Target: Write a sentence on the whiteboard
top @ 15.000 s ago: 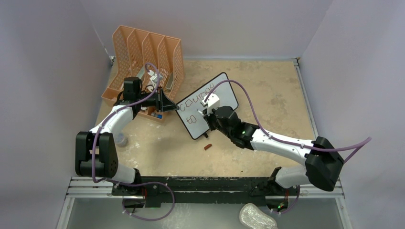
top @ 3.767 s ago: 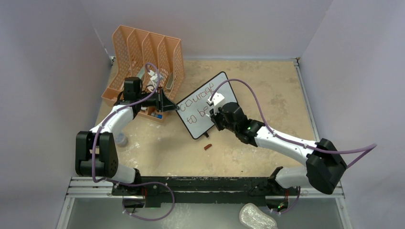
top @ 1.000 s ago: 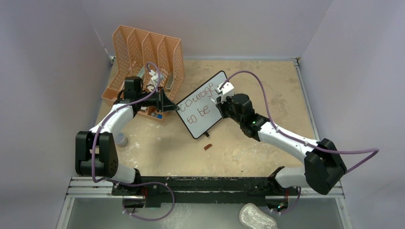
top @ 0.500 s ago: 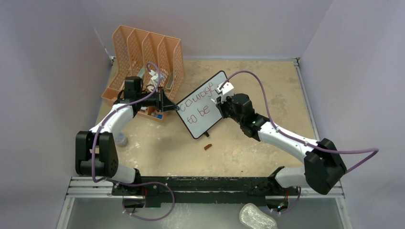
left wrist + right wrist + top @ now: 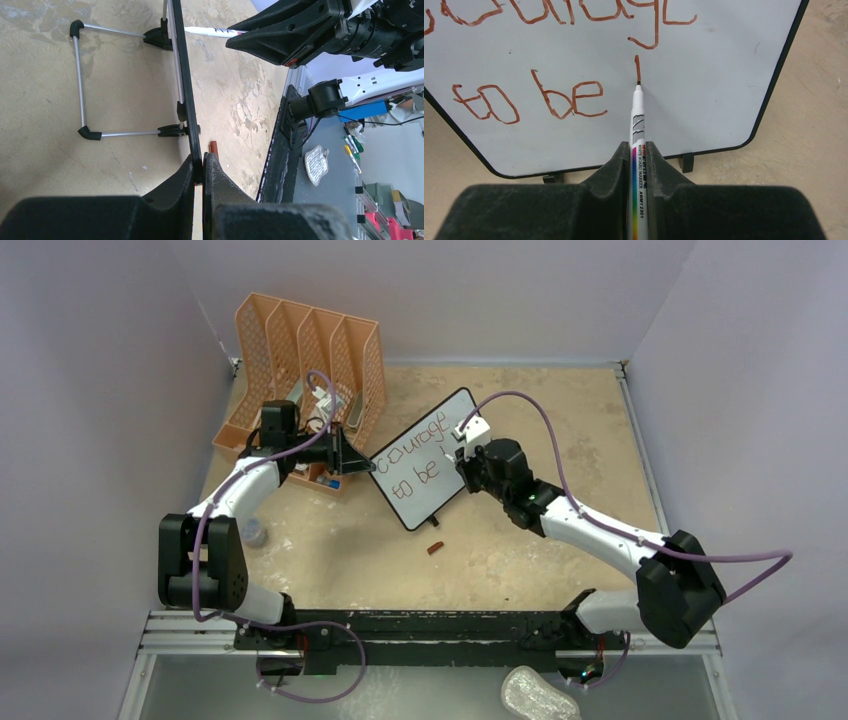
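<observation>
The whiteboard [image 5: 447, 426] stands tilted on its feet mid-table, and my left gripper [image 5: 368, 466] is shut on its black frame edge [image 5: 181, 85], the jaws pinching the edge [image 5: 202, 162]. The sentence [image 5: 584, 96] reads "courage" above "to be" in brown-red strokes. My right gripper [image 5: 637, 147] is shut on a white marker [image 5: 637, 125]. The marker's tip touches the board at the lower end of a short vertical stroke [image 5: 637, 67] to the right of "be". From above, the right gripper [image 5: 466, 468] sits at the board's right half.
An orange perforated file organizer [image 5: 300, 350] stands behind the left arm with small items in it. A brown marker cap [image 5: 434, 548] lies on the table in front of the board. A small clear cup [image 5: 253, 532] sits near the left arm's base.
The right gripper has slid the marker slightly down the board, leaving a short vertical stroke after "be". The word "be" was added over the earlier frames. The left arm has not moved.
</observation>
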`<control>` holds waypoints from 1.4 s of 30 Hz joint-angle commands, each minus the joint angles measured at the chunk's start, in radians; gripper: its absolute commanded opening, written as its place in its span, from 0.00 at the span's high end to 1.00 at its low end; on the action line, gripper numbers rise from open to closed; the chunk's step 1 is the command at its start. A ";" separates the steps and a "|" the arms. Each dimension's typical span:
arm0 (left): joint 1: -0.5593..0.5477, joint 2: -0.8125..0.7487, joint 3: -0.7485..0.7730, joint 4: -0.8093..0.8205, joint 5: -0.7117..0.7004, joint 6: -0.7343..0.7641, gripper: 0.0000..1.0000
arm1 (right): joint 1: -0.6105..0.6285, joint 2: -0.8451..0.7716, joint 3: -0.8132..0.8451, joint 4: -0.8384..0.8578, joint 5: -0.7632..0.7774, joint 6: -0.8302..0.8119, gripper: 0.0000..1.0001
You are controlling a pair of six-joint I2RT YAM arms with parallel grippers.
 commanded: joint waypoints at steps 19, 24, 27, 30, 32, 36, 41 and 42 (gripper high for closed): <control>-0.009 0.028 0.012 -0.026 -0.039 0.053 1.00 | -0.005 -0.039 -0.029 -0.073 0.002 0.018 1.00; -0.009 0.027 0.014 -0.026 -0.039 0.053 1.00 | -0.005 -0.071 -0.030 -0.040 -0.002 0.019 1.00; -0.009 0.028 0.013 -0.026 -0.038 0.051 1.00 | -0.005 -0.082 -0.027 -0.019 -0.008 0.020 1.00; -0.009 0.028 0.014 -0.026 -0.039 0.051 1.00 | -0.007 -0.082 -0.028 0.000 0.006 0.018 1.00; -0.009 0.028 0.013 -0.026 -0.038 0.051 1.00 | -0.007 -0.082 -0.032 0.017 0.008 0.019 1.00; -0.009 0.028 0.013 -0.026 -0.036 0.051 1.00 | -0.009 -0.064 -0.024 0.032 0.001 0.020 1.00; -0.009 0.028 0.012 -0.026 -0.037 0.051 1.00 | -0.011 -0.049 -0.018 0.050 -0.002 0.019 1.00; -0.009 0.028 0.012 -0.026 -0.037 0.051 1.00 | -0.011 -0.045 -0.015 0.051 -0.002 0.019 1.00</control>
